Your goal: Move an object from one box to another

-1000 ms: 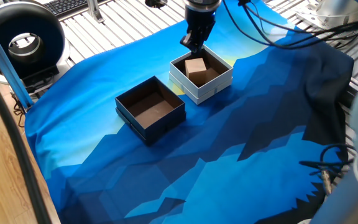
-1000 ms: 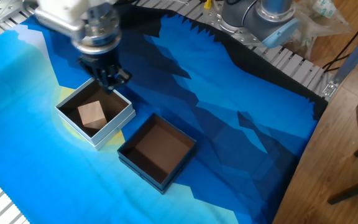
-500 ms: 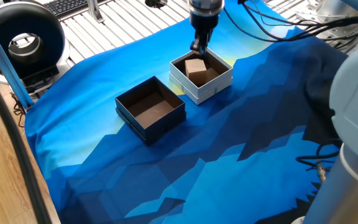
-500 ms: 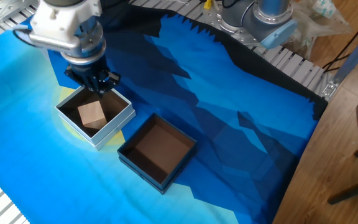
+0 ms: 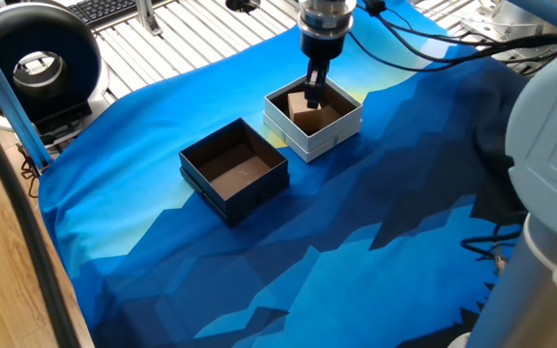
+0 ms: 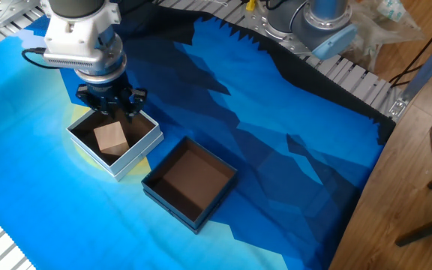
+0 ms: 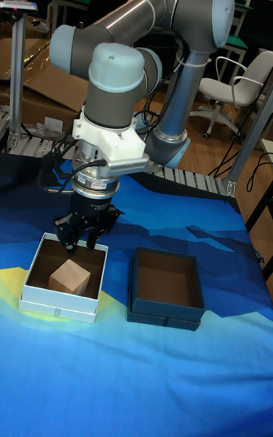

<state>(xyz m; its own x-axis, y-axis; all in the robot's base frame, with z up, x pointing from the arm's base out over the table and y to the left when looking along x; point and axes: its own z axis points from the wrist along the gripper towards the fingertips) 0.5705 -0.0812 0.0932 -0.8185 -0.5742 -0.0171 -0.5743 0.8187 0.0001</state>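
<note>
The object, a small light-brown cube [image 6: 111,138], lies in the white-walled box [image 6: 139,149], which has a brown inside. My gripper [image 6: 111,112] hangs over the far part of that box, just above the cube, fingers spread open and holding nothing. In one fixed view the gripper [image 5: 313,94] hides part of the cube [image 5: 303,116] in the white box [image 5: 332,137]. The tall fixed view shows the gripper [image 7: 82,242] above the cube [image 7: 70,276], apart from it. Beside the white box [image 7: 57,304] stands the dark-walled box [image 7: 165,312] [image 5: 249,190] [image 6: 167,202], with nothing in it.
A blue patterned cloth [image 5: 259,271] covers the table. A black round device [image 5: 32,58] and a keyboard [image 5: 104,8] sit beyond the cloth's far left. Black cables [image 5: 433,53] trail at the right. The arm's base [image 6: 321,22] stands at the table's far edge.
The gripper has shifted from beyond the white box's far wall to over the box and come lower toward the cube. The cube and both boxes have not moved.
</note>
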